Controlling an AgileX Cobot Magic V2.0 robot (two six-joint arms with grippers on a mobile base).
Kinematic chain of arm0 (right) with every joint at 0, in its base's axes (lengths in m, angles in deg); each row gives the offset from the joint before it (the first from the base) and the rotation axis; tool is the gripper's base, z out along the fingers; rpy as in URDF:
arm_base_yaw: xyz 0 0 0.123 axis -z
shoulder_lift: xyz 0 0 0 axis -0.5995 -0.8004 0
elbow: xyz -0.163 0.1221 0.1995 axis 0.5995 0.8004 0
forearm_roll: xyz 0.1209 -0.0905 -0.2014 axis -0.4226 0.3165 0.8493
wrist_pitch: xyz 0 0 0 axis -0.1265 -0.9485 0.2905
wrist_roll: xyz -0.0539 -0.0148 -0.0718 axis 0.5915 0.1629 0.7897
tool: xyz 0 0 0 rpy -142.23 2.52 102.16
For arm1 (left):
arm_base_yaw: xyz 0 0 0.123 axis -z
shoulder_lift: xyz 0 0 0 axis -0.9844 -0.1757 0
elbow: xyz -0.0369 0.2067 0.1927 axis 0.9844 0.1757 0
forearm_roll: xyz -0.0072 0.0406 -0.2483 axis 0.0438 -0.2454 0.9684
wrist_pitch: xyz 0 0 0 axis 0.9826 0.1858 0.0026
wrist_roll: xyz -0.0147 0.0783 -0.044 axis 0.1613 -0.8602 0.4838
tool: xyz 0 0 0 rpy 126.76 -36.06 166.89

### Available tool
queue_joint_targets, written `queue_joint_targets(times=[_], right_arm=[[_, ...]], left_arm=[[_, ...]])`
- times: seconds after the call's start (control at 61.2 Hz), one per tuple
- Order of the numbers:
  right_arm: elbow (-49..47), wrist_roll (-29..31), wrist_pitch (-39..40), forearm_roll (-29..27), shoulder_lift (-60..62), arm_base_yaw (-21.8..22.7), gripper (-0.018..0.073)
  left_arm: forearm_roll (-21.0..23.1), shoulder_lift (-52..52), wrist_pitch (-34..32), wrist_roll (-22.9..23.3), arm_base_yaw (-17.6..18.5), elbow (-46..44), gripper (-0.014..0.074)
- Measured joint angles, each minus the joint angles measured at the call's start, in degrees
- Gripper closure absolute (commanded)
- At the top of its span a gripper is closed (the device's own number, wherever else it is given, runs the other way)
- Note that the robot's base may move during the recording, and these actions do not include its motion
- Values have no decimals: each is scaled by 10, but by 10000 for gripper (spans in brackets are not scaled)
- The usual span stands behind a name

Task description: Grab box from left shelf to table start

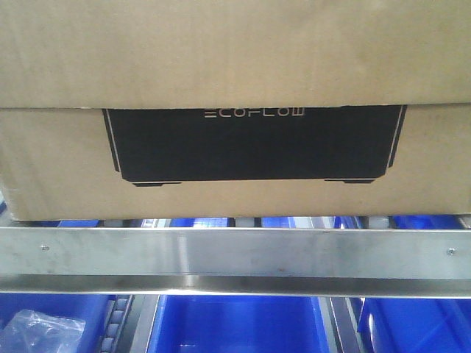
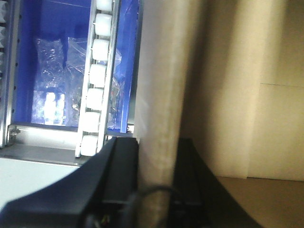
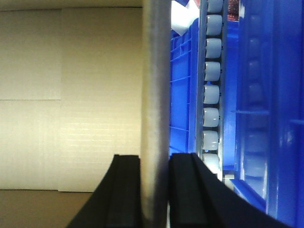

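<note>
The brown cardboard box (image 1: 235,88) with its black "ECOFLOW" panel fills the front view and sits on the shelf behind the brushed steel front rail (image 1: 235,254). Neither gripper shows in the front view. In the left wrist view my left gripper (image 2: 156,156) is shut on the overhanging lid edge of the box (image 2: 161,85), one black finger (image 2: 123,161) on each side. In the right wrist view my right gripper (image 3: 155,164) is shut on the opposite lid edge of the box (image 3: 156,71), with the carton wall (image 3: 71,95) to its left. The table is out of view.
Blue plastic bins (image 1: 235,323) stand on the level below the rail, one holding a clear plastic bag (image 1: 37,331). White roller tracks (image 2: 97,80) (image 3: 211,90) run beside the box. Blue bins (image 3: 266,104) stand close to the right gripper.
</note>
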Motion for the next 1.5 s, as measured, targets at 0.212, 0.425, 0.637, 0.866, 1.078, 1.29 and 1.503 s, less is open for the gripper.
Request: queue_joint_targets(times=[0.212,0.425,0.637,0.866,1.078,1.29,1.503], right_arm=[[0,0,0,0,0,0,541],[0,0,0,0,0,0,541],[0,0,-1,0,0,0,541],[-1,0,-2,0,-4,0,541],[-2,-1,-2,0,-5,0,541],[0,-11,-20,0,12,0,541],[1,-16,-45,-3,62,0,541]], left_arm=[[1,0,0,0,0,0,682],[1,0,0,0,0,0,682],[1,0,0,0,0,0,682],[-1,0,-14,2,0,0,682],[-1,0,-19,12,-3,0,682],[-1,15,-22,13,-3,1,682],[2,61,0,13,-3,3,682]])
